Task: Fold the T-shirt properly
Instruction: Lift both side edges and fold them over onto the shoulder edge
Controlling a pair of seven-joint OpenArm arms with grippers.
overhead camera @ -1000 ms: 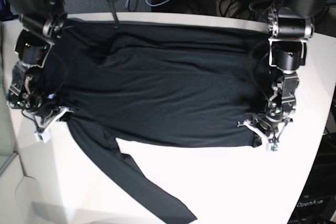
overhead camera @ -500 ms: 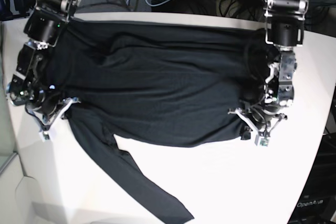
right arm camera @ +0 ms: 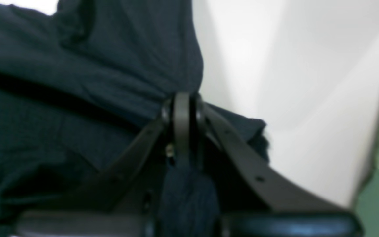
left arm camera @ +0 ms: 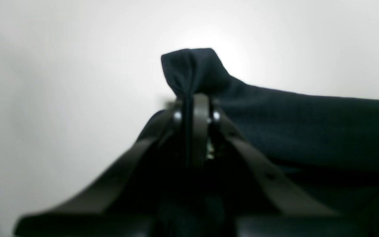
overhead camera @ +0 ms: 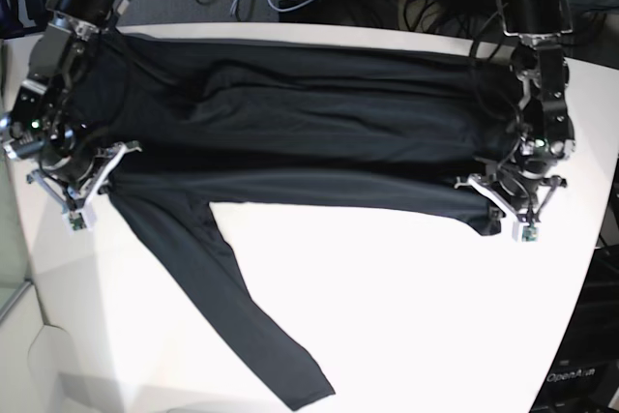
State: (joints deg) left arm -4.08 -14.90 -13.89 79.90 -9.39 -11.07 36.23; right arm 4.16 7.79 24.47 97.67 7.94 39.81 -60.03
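Closest to the base camera, one long sleeve (overhead camera: 227,311) of the T-shirt (overhead camera: 290,132) trailed loose across the white counter (overhead camera: 406,316), untucked and running at a slant toward the near edge. Behind it the near hem of the body stood raised between the two arms: the left gripper (overhead camera: 513,202) had its jaws pressed together on a bunched corner of black cloth, which poked out past them in the left wrist view, and the right gripper (overhead camera: 85,186) likewise pinched a fold at the opposite corner. Farther back the rest of the garment lay flat up to the far edge of the counter. By my reading the fold was under way; the far side and its sleeve were already turned in, while the near side, the loose sleeve and every later crease were yet to do.
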